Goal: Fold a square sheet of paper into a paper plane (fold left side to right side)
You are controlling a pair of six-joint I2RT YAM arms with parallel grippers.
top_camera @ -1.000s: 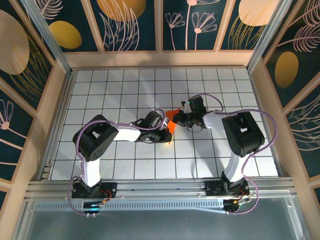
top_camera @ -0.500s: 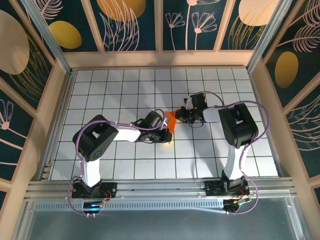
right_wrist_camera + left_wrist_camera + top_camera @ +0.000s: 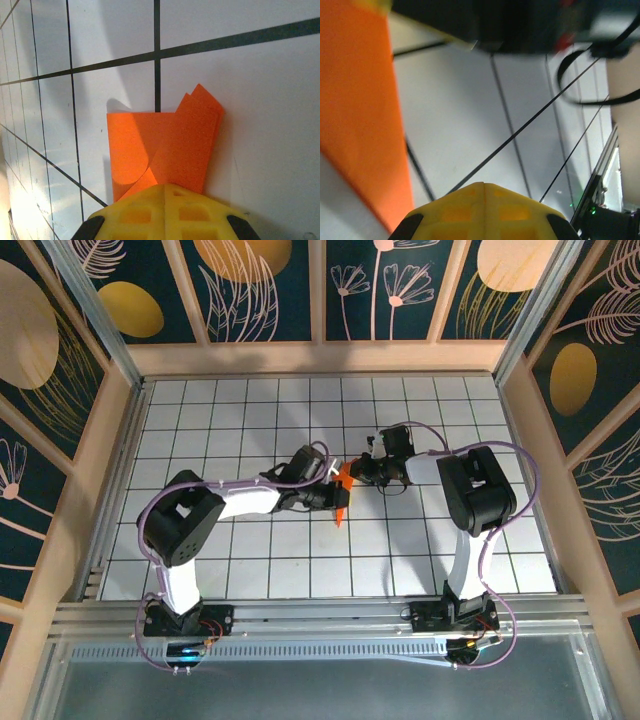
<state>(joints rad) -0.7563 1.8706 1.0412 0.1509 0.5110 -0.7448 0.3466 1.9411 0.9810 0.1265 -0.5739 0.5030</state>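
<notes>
Mid-fold at the table's centre: my right gripper, jaws closed, meets the square sheet of paper, which lies creased into overlapping layers just ahead of its tips. My left gripper, closed on nothing, sits beside it. Already a narrow dart shape; few folds, if any, remain.

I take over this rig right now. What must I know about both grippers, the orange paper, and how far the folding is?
Left gripper: shut. The orange paper is beside it, not between its fingers.
Right gripper: shut, tips at the paper's near edge. I cannot tell whether it is pinching or only pressing.
Paper: mid-table, between the two grippers.
Done: folded into overlapping layers with a slanted flap.
Left: it is already a narrow dart shape, so little folding or creasing probably remains.
</notes>
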